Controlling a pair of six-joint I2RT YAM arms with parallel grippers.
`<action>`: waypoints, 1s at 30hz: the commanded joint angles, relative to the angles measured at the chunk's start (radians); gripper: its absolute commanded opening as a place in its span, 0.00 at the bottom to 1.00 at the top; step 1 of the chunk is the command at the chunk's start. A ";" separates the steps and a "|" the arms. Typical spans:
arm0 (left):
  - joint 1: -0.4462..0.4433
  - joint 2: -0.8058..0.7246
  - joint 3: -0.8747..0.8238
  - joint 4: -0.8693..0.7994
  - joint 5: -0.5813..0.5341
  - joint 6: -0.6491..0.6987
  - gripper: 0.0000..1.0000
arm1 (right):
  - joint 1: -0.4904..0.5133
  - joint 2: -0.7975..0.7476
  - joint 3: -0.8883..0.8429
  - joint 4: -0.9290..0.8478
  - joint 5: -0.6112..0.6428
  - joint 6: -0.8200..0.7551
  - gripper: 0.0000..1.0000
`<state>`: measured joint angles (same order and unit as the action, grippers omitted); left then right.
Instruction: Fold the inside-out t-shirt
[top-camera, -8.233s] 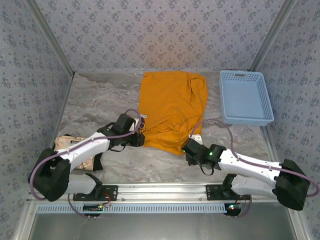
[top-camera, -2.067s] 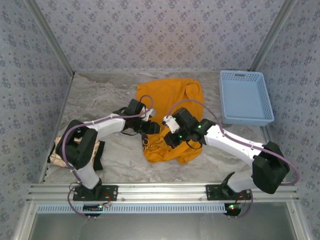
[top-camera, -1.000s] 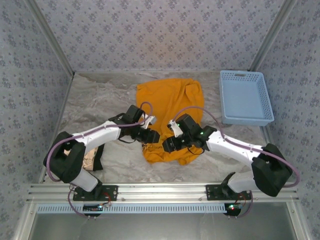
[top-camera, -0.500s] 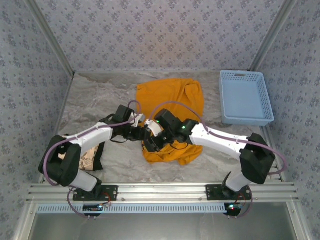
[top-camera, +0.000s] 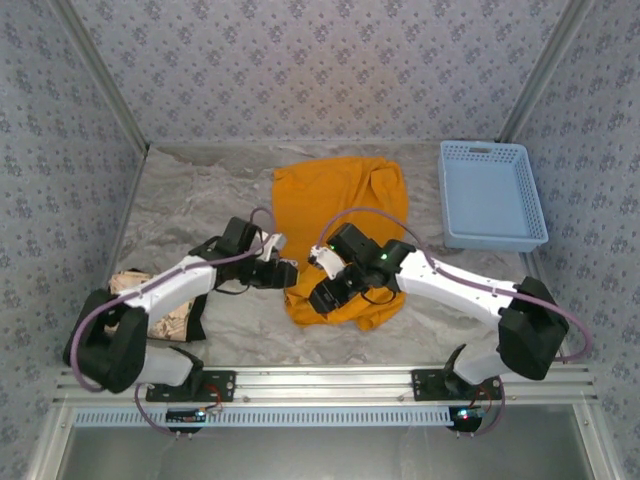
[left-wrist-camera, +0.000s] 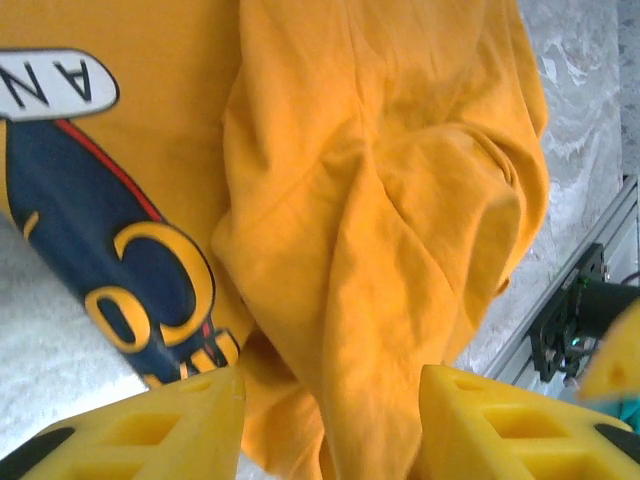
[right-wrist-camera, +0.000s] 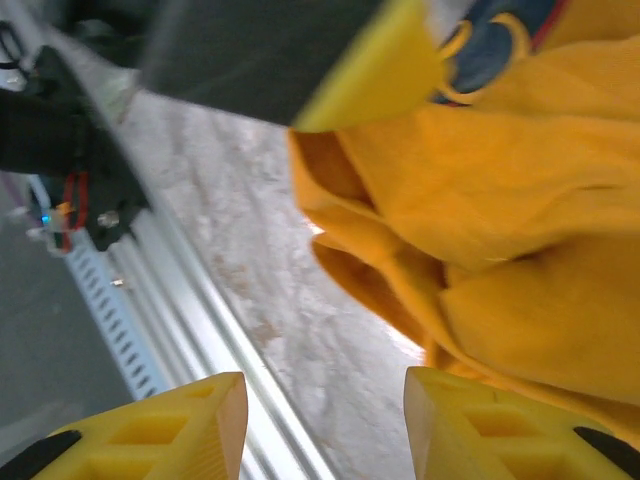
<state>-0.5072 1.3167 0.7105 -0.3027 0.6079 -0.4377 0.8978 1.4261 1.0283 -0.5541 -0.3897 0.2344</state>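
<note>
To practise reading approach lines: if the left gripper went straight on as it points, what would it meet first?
Most likely the bunched fold of the inside-out t-shirt, lying right ahead of the open left gripper; depth is unclear.

The orange-yellow t-shirt (top-camera: 340, 195) bore a navy graphic (left-wrist-camera: 95, 270) with orange lettering, a thin red outline and a white banner (left-wrist-camera: 50, 85) with dark letters, on a table (top-camera: 190, 200) marbled in grey and white. Around it were walls (top-camera: 320, 70) in pale grey-lilac with a small repeating floral print, a light blue basket (top-camera: 492, 200) and a beige cloth (top-camera: 132, 284) with a black edge. The white-and-black left arm (top-camera: 180, 285) and right arm (top-camera: 460, 290) trailed purple cables (top-camera: 352, 212), and the left gripper (left-wrist-camera: 330, 430) and right gripper (right-wrist-camera: 320, 430) had bright yellow fingers (left-wrist-camera: 500, 420).
</note>
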 joint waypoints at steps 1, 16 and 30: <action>-0.018 -0.072 -0.050 -0.049 -0.030 -0.017 0.53 | 0.032 0.015 -0.030 0.018 0.198 -0.010 0.49; -0.087 -0.073 -0.118 0.093 -0.040 -0.146 0.10 | 0.114 0.163 0.043 0.133 0.565 0.003 0.07; -0.088 -0.246 -0.086 0.018 -0.250 -0.025 0.14 | -0.005 0.103 0.127 0.155 0.405 -0.041 0.04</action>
<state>-0.5915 1.0924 0.5976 -0.2367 0.4496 -0.5205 0.9173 1.5314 1.1236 -0.4217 0.0517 0.2222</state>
